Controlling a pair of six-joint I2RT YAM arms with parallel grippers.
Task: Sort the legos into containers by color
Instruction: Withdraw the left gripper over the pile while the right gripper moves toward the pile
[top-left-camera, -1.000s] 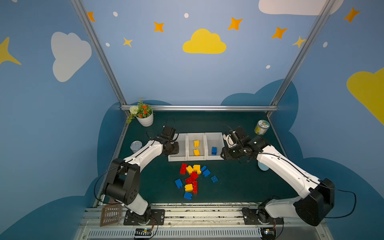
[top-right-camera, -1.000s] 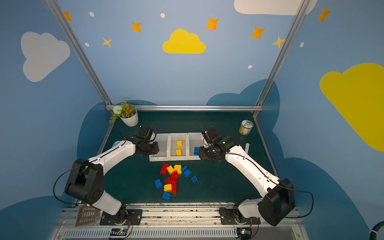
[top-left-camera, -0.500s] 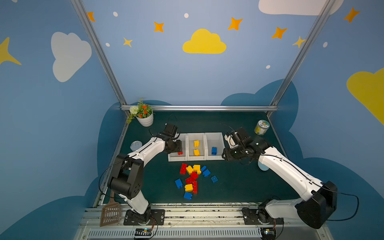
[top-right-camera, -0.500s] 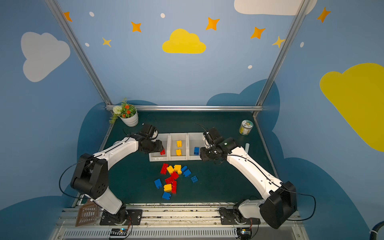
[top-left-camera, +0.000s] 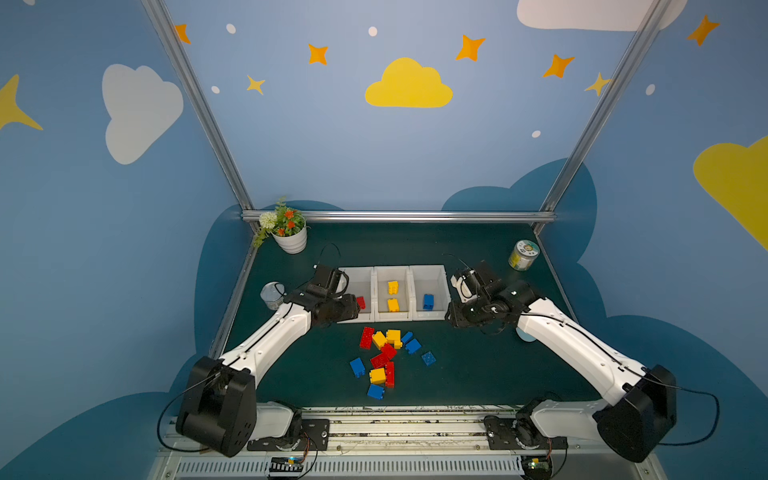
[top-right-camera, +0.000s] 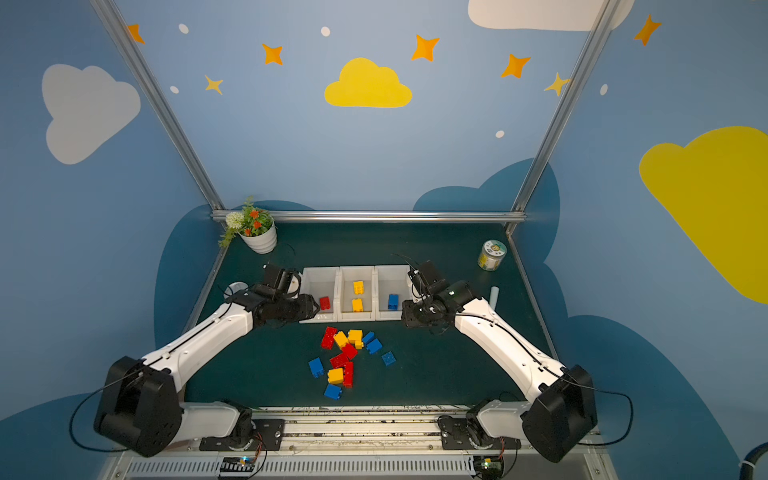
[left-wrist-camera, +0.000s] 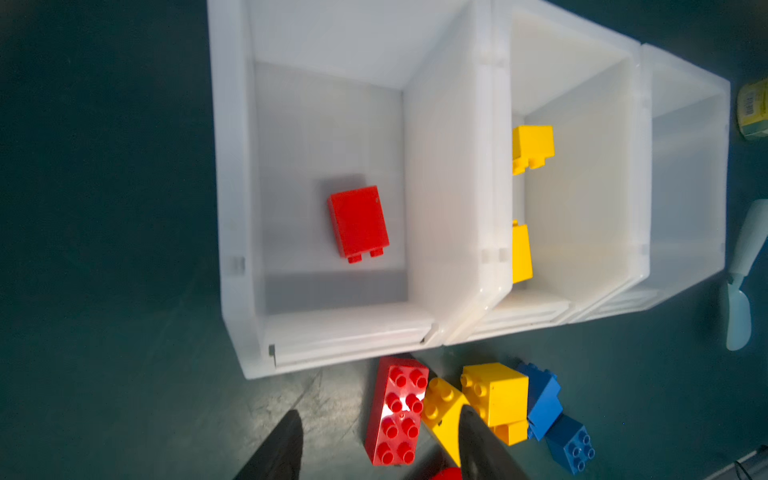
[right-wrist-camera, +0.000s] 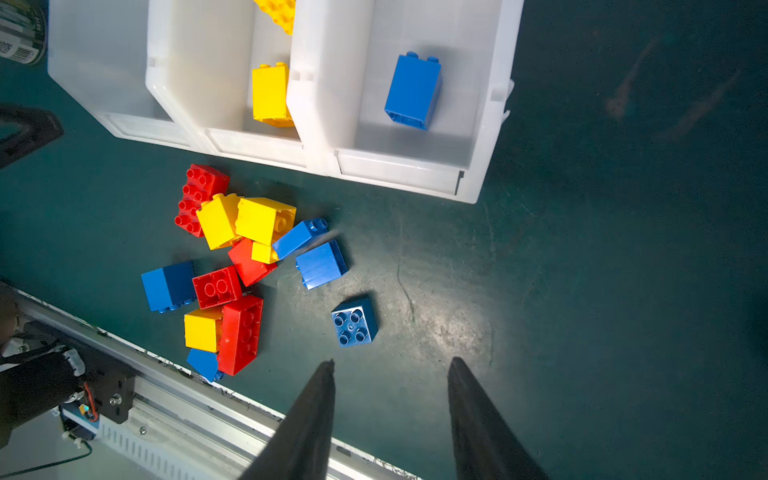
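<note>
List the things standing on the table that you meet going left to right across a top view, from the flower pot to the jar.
flower pot → first bin, holding a red brick → second bin, holding two yellow bricks → third bin, holding a blue brick → jar

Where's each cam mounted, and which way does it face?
Both top views: stereo head high over the base rail, facing down toward the back wall; left arm and right arm show whole, flanking the bin row.
Left wrist: on the left arm, looking down into the red-brick bin; only the left gripper, open, shows.
Right wrist: on the right arm, looking down at loose bricks and the blue-brick bin; the right gripper, open, shows.
Shared: every view catches the bin row and loose bricks.
</note>
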